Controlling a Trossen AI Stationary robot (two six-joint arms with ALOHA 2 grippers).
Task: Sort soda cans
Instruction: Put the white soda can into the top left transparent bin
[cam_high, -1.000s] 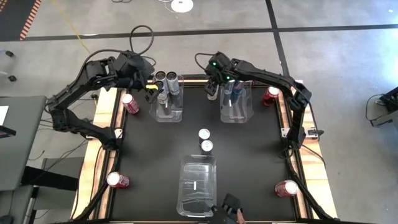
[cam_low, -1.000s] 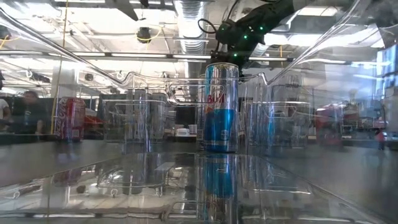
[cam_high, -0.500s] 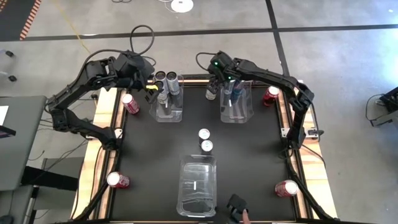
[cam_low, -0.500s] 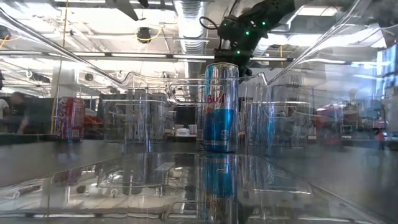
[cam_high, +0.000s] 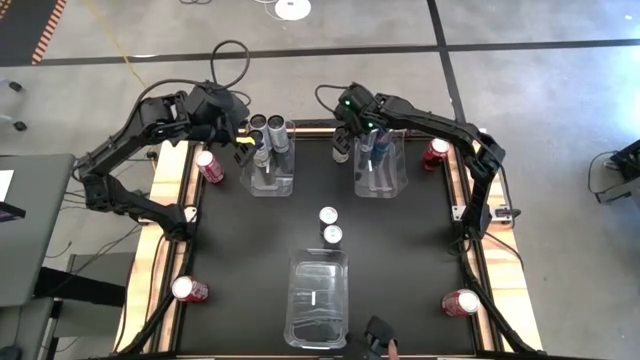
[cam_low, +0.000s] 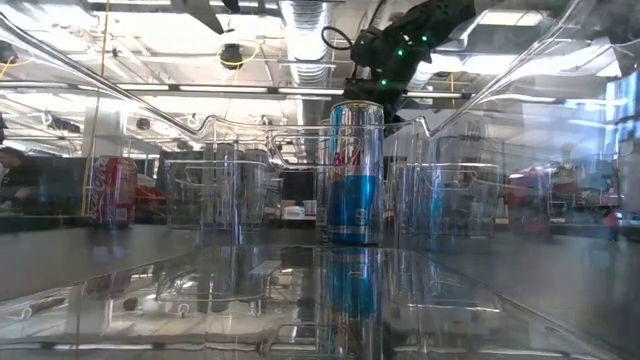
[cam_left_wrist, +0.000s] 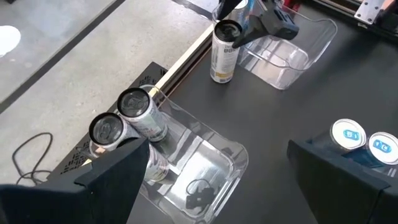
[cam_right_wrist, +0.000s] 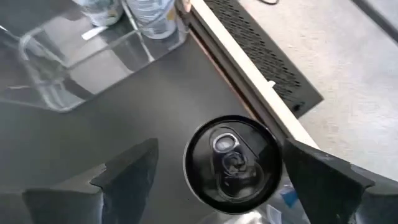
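Note:
My right gripper (cam_right_wrist: 224, 177) is open and points down over a dark-topped can (cam_right_wrist: 233, 162) (cam_high: 341, 150). The can stands upright on the black mat beside the right bin (cam_high: 380, 170), near the table's far edge. One finger is on each side of its top, with a gap to each. My left gripper (cam_left_wrist: 217, 180) is open and hovers by the left bin (cam_high: 270, 165), where silver cans with dark tops (cam_left_wrist: 140, 109) stand at the far end. Two blue-and-silver cans (cam_high: 330, 225) stand mid-table. Red cans (cam_high: 208, 165) (cam_high: 435, 152) (cam_high: 188, 290) (cam_high: 460, 302) stand near the table's corners.
A third clear bin (cam_high: 318, 298) sits at the near edge and fills the low view's foreground. Blue cans (cam_high: 370, 145) stand in the right bin. A person's hand with a dark object (cam_high: 378, 340) shows at the near edge. Wooden rails (cam_high: 170, 210) border the mat.
My right gripper has shifted slightly toward the table's right above the dark-topped can, staying open. The cans and bins have kept their places.

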